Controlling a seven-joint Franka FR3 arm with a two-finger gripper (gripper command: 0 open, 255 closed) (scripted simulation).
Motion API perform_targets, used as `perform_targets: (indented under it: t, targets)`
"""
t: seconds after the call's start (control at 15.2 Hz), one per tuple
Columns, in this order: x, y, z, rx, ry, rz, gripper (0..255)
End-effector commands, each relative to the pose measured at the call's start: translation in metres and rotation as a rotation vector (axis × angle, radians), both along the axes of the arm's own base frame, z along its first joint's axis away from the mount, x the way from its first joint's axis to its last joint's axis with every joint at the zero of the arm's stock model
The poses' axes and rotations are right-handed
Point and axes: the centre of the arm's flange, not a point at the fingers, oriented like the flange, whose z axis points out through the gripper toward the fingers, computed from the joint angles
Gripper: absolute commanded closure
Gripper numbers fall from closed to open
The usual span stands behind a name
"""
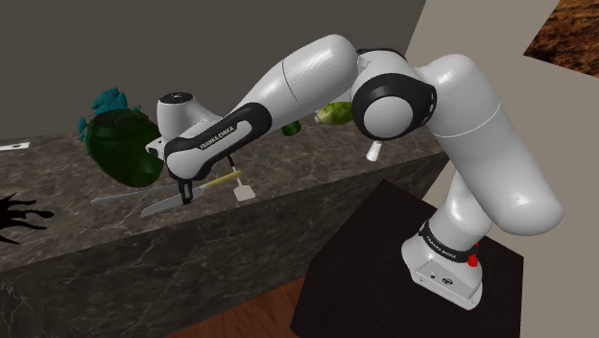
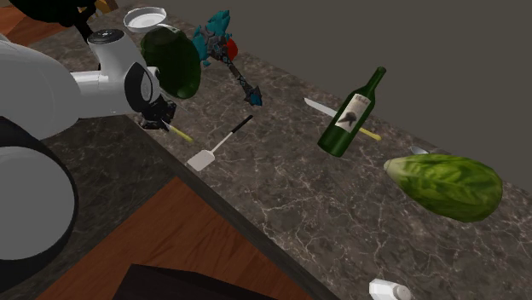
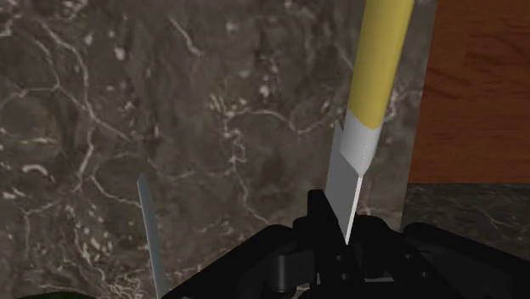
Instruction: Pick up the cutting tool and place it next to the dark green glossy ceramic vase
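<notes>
My gripper (image 1: pixel 182 195) is shut on the grey blade of a knife (image 1: pixel 219 180) with a yellow handle. The knife is held low over the dark marble counter (image 1: pixel 86 250), close to its front edge. In the wrist view the blade (image 3: pixel 346 174) sits clasped between my fingers (image 3: pixel 321 222), and the yellow handle (image 3: pixel 382 51) points away toward the counter edge. The dark green glossy vase (image 1: pixel 120 146) lies just behind the gripper. In the second exterior view the vase (image 2: pixel 175 60) is a short way beyond the gripper (image 2: pixel 162 122) and the handle (image 2: pixel 179 132).
A white spatula (image 2: pixel 217 145) lies beside the held knife. A thin grey blade (image 1: pixel 117 198) lies between the gripper and the vase. Farther along the counter are a green wine bottle (image 2: pixel 349 115) over a second knife (image 2: pixel 317 106), a lettuce (image 2: pixel 443 183), a teal toy (image 2: pixel 223 47) and a white bowl (image 2: pixel 145 17).
</notes>
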Motion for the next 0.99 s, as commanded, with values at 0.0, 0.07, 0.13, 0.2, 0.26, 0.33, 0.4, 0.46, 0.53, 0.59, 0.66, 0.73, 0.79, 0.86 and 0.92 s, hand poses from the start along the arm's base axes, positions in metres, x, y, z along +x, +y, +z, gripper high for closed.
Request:
perform_targets:
  t: [0.0, 0.07, 0.13, 0.2, 0.26, 0.33, 0.4, 0.46, 0.53, 0.59, 0.66, 0.73, 0.79, 0.86, 0.92]
  targets:
    - [0.000, 0.000, 0.000, 0.000, 0.000, 0.000, 255]
    - [0.000, 0.000, 0.000, 0.000, 0.000, 0.000, 255]
    - [0.000, 0.000, 0.000, 0.000, 0.000, 0.000, 255]
    - [0.000, 0.000, 0.000, 0.000, 0.000, 0.000, 0]
    - [0.000, 0.000, 0.000, 0.000, 0.000, 0.000, 0]
    - [0.000, 0.000, 0.000, 0.000, 0.000, 0.000, 0]
    - [0.000, 0.000, 0.000, 0.000, 0.000, 0.000, 0]
    - [0.000, 0.000, 0.000, 0.000, 0.000, 0.000, 0]
    - [0.000, 0.000, 0.000, 0.000, 0.000, 0.000, 0]
    - [-0.001, -0.001, 0.013, 0.000, 0.000, 0.000, 0]
    - [-0.002, -0.002, 0.026, 0.000, 0.000, 0.000, 0]
    - [-0.003, -0.003, 0.039, 0.000, 0.000, 0.000, 0]
    - [-0.004, -0.004, 0.049, 0.000, 0.000, 0.000, 0]
    - [-0.004, -0.004, 0.049, 0.000, 0.000, 0.000, 0]
    - [-0.004, -0.004, 0.049, 0.000, 0.000, 0.000, 0]
